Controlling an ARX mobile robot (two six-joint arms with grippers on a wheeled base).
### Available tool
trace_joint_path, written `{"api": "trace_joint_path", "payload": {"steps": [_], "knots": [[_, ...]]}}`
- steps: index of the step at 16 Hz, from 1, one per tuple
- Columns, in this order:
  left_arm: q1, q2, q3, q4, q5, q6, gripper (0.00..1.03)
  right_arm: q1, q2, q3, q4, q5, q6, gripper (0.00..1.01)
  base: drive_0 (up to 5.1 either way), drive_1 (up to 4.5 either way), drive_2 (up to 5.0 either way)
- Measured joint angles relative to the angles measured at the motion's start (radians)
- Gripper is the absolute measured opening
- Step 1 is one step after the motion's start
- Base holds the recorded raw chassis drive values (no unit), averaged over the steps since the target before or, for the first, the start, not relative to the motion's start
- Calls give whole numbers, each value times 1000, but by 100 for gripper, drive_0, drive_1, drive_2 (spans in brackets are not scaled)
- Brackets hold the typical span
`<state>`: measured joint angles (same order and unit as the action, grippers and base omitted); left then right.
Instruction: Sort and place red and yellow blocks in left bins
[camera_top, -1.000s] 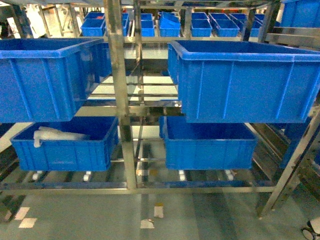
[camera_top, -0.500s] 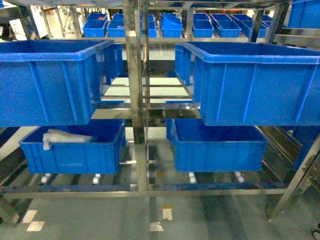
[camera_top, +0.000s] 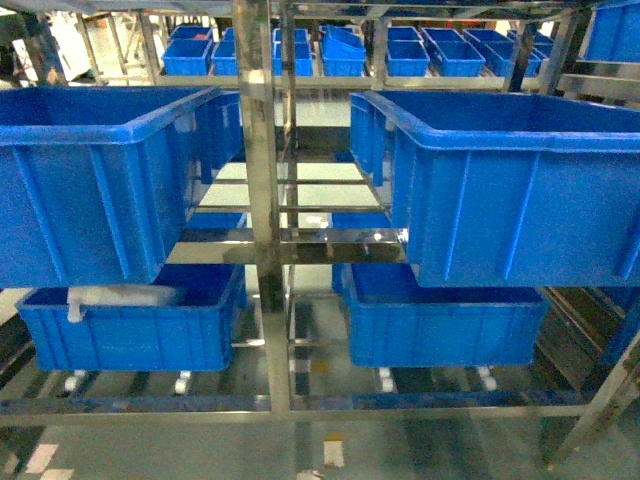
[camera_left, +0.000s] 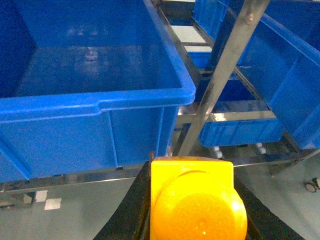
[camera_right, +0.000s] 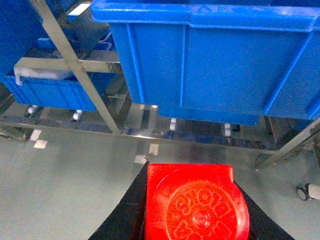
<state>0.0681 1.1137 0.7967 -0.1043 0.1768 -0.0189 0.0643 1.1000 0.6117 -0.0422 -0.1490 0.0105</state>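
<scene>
A steel rack (camera_top: 262, 200) held large blue plastic bins on two shelves. The left gripper (camera_left: 192, 200) was clamped on the glossy orange-yellow plastic brick (camera_left: 195, 200), its round stud facing the camera, just before the upper left bin (camera_left: 95, 95). The right gripper (camera_right: 195, 200) gripped the glossy red plastic brick (camera_right: 195, 202) above grey floor (camera_right: 75, 185), below the upper right bin (camera_right: 215, 60).

Black end effector fingers showing at the bottom of both wrist views

The left end effector (camera_left: 192, 220) and right end effector (camera_right: 195, 210) are each showing only two plain, matte black fingers, splaying outward toward the near edge; no cables, screws or markings are showing.
</scene>
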Motion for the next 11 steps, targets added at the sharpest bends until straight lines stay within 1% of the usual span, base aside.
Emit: {"api": "trace_joint_path", "payload": {"steps": [5, 9, 10, 11], "knots": [[0, 1, 0, 1, 0, 0, 27, 0, 5, 0, -1, 0, 0, 27, -2, 418, -422], [0, 8, 2, 0, 0, 0, 27, 0, 11, 1, 0, -1, 0, 27, 0, 0, 0], [0, 8, 2, 0, -1, 0, 27, -13, 29, 25, -28, -11, 2, 27, 0, 0, 0], [0, 7, 2, 0, -1, 0, 27, -29, 82, 85, -31, -10, 8, 27, 0, 0, 0]]}}
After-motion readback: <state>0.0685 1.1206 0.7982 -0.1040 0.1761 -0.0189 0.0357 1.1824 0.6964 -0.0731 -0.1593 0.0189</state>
